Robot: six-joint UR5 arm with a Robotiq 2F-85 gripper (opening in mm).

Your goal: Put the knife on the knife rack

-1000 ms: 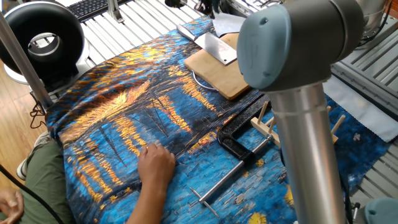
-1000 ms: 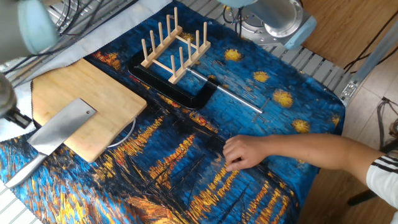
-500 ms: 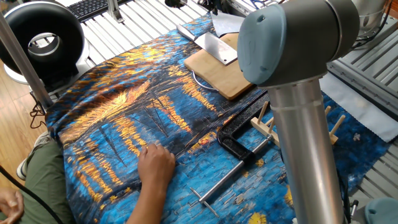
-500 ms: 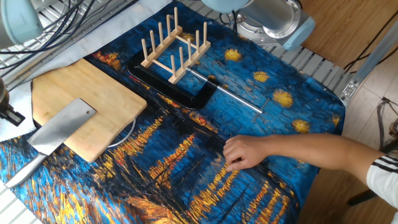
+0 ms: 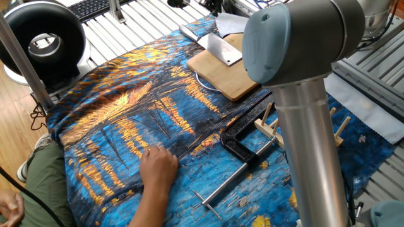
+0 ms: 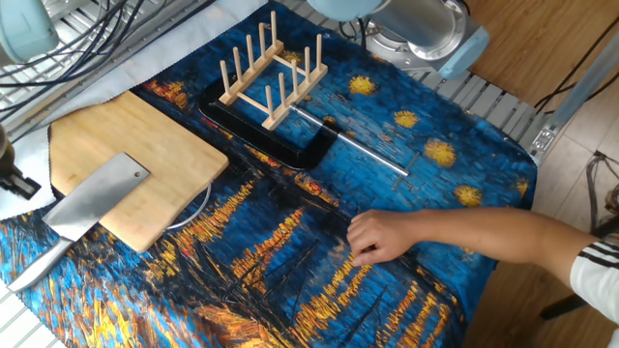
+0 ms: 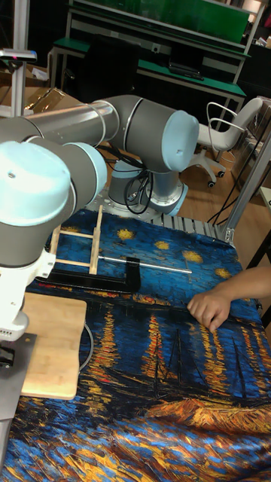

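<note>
While the big shiny metal knife [image 6: 92, 205] lies on the flat wooden cutting board [image 6: 126, 155], left of the light wooden peg rack [image 6: 274, 70], nothing holds it. Next, grab its handle. I cannot tell if the claw [image 6: 14, 179] is spread or clenched.

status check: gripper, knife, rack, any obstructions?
Gripper at frame edge near cutting board, state unclear. Knife flat on board, ungrasped. Knife rack empty. Person's hand on cloth, black clamp beside rack.
</note>
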